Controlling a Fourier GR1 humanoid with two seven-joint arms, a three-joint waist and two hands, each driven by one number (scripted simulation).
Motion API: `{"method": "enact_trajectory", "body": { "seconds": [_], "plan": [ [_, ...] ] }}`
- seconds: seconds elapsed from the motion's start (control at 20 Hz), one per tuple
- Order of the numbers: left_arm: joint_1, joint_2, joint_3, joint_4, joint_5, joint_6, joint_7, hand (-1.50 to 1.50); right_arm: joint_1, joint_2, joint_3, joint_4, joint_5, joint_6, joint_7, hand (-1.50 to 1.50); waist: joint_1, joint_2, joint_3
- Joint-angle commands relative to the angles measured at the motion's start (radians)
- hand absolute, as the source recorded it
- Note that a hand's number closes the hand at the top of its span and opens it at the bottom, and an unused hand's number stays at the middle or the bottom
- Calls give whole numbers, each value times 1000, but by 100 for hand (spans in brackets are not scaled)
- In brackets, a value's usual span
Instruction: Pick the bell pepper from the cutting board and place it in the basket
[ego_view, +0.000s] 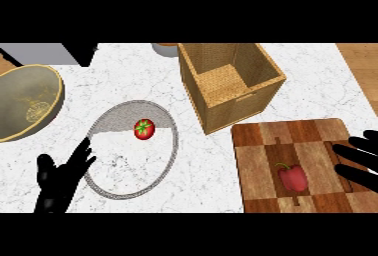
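While open, right robot hand (359, 161) flanks bell pepper (292, 177).

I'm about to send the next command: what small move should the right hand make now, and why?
Probably slide the right hand leftward over the cutting board toward the bell pepper. The hand is open at the board's right edge, apart from the pepper, which lies untouched on the board. The basket waits just behind the board.
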Motion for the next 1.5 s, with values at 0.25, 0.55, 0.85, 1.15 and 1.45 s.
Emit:
{"method": "enact_trajectory", "body": {
  "seconds": [0.25, 0.55, 0.85, 1.15, 1.45],
  "plan": [
    [42, -65, -30, 82, -51, 9, -41, 0, 47, 175, 224, 75, 344, -102, -97, -150, 21, 11, -5],
    [-5, -60, -20, 46, -59, 14, 55, 0, 118, 207, 320, 94, 560, -174, -142, -150, 3, 7, -6],
    [29, -52, -12, -19, -79, 16, 101, 0, 151, 241, 338, 211, 666, -270, -263, -150, 2, 5, -6],
    [-8, -62, 21, 51, -68, -28, 74, 0, 64, 334, 415, 402, 772, -346, -333, -150, 10, 8, -6],
    [39, -69, 35, 7, -82, -45, 61, 0, 71, 391, 401, 446, 829, -376, -368, -150, 7, 6, -7]
  ]
}}
